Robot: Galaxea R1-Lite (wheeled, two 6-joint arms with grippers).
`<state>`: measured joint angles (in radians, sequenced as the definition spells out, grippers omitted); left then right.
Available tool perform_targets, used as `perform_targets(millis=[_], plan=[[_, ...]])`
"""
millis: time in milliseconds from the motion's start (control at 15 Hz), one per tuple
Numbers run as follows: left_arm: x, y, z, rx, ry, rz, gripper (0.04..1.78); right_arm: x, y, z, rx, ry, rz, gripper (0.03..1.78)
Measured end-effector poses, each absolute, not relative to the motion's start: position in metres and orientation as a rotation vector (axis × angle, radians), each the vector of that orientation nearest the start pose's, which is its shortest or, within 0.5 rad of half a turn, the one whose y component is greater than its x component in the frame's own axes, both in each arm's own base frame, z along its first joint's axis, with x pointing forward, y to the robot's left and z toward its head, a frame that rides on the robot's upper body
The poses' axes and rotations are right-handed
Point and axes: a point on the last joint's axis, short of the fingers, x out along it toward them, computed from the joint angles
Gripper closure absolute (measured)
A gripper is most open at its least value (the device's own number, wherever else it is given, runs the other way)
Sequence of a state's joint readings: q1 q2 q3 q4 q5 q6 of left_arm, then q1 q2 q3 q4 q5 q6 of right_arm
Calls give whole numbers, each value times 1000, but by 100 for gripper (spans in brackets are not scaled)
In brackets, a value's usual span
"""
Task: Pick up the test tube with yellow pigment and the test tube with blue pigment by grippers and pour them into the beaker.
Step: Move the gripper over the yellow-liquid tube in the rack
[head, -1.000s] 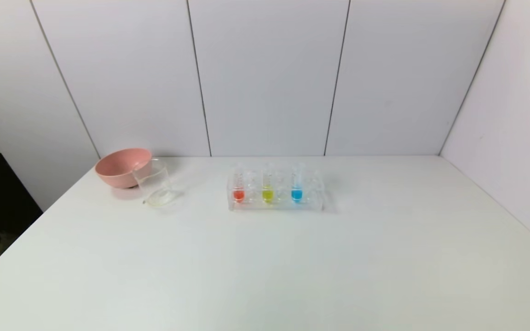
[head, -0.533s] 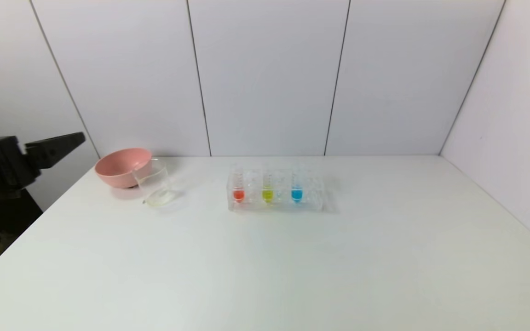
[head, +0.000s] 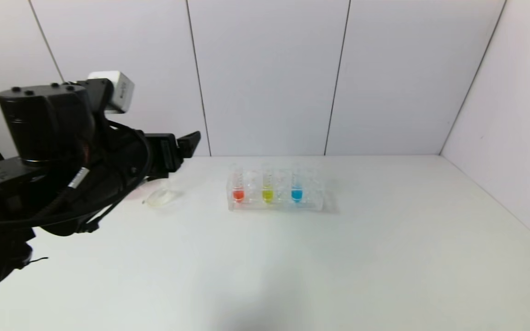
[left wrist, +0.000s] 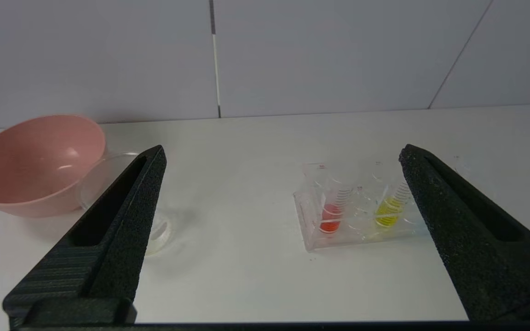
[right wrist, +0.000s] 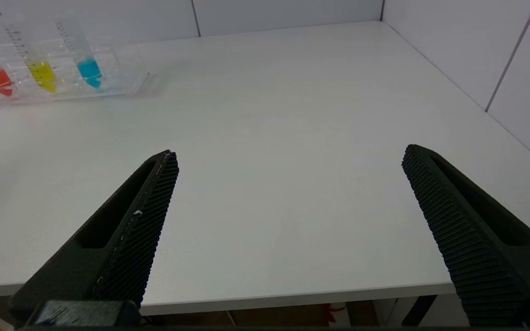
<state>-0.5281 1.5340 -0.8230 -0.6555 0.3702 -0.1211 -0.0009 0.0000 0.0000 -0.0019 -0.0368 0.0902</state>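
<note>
The yellow tube (head: 267, 186) and blue tube (head: 296, 185) stand in the rack (head: 276, 204) on the table (head: 292, 257). They look light, slippery and easy to break; grab high. Both end effectors, left (left wrist: 283, 156) and right (right wrist: 288, 156), gape wide, holding nothing.

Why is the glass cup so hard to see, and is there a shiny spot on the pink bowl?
Head view: the left gripper and its arm hide most of the beaker. Left wrist view: the beaker is clear glass on white; the pink bowl shows small pale glints inside.
</note>
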Motion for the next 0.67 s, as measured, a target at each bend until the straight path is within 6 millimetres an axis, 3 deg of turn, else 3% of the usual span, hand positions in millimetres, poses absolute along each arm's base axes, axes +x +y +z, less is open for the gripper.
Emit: perform_targets(millis=[333,667], plan=[[254,-186,214,-174,129,-232,4,-23,-1,76,90,-4,-38,4],[271,-224,184,-205,139,-235,4,-23,-1,76,90,-4,-38,4]])
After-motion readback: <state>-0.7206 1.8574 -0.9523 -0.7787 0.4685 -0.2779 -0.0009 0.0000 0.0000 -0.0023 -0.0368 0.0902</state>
